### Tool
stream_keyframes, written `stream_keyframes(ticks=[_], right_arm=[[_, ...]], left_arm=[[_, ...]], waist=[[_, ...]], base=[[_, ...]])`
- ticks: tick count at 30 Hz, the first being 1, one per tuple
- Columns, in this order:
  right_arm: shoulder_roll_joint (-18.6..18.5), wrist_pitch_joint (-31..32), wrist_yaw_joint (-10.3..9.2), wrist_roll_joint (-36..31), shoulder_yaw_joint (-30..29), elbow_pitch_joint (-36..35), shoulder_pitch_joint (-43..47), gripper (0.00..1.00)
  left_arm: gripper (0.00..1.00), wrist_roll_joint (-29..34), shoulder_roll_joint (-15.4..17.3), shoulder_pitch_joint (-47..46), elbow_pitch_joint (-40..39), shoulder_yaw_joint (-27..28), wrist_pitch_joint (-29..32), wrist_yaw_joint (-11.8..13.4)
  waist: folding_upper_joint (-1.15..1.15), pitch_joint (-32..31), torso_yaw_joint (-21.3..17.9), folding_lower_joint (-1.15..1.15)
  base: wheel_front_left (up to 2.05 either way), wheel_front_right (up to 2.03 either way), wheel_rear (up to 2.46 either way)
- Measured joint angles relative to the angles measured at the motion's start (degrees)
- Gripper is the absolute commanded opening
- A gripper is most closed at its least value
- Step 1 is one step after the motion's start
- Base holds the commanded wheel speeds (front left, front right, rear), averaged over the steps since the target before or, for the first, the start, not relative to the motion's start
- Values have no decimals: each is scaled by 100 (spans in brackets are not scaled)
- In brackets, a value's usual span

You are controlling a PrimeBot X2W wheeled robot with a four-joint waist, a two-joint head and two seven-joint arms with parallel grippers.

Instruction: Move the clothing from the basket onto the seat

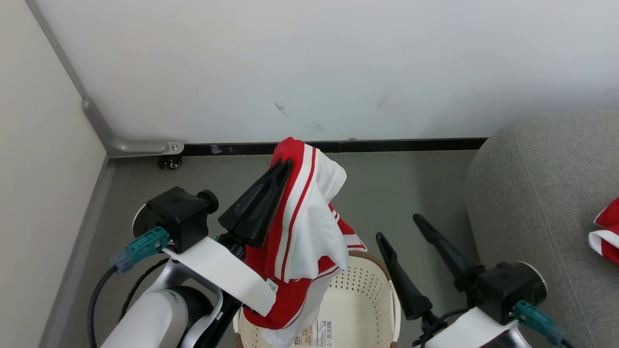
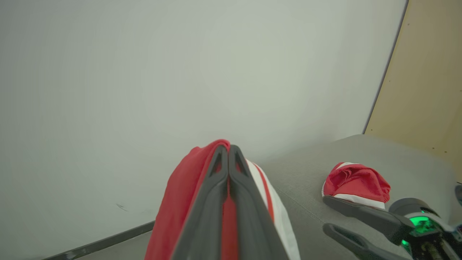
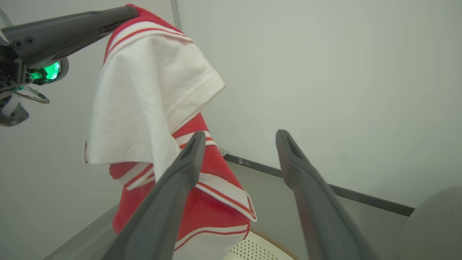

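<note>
In the head view the left gripper (image 1: 283,166) reaches up from the lower left towards the middle of the frame, its two dark fingers pressed together on a fold of a red and white garment (image 1: 295,232). The cloth hangs down from the fingertips in a long drape, white panel to the right and red with thin stripe trim below, and its lower end reaches the mouth of the basket (image 1: 382,278) at the bottom centre; whether it touches the basket's floor is hidden. A barcode label (image 1: 325,329) shows inside the basket's cream wall. The left wrist view shows the same clamp, with the closed tips of that gripper (image 2: 228,150) at centre frame and red fabric (image 2: 180,187) spilling to the left and white with a red stripe to the right. The right gripper (image 1: 398,227) sits at the lower right of the head view, just right of the basket, with its fingers spread wide and nothing between them; in its own wrist view (image 3: 240,134) the gap frames the pale wall (image 3: 325,72), with the garment (image 3: 144,90) hanging to the left. The grey sofa (image 1: 532,193) fills the right side of the head view, and a second garment (image 1: 604,232) lies on it at the right edge, also seen bunched up in the left wrist view (image 2: 355,182). The grey floor (image 1: 387,183) lies between the basket and the wall.
</note>
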Motion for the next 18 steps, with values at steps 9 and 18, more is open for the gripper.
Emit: stream_keyframes(ticks=[9,18], right_arm=[[-131,213,0,-31,662,-3,-19,100],[-213,312,0,-103,793,0,-55,100]], left_arm=[[0,-107,-108,0,-103,-80,132,-49],[0,-324,-204,1,-293,-282,280,-133]], waist=[[0,-40,40,0],[0,-57,92,0]], base=[[0,0,0],[0,0,0]])
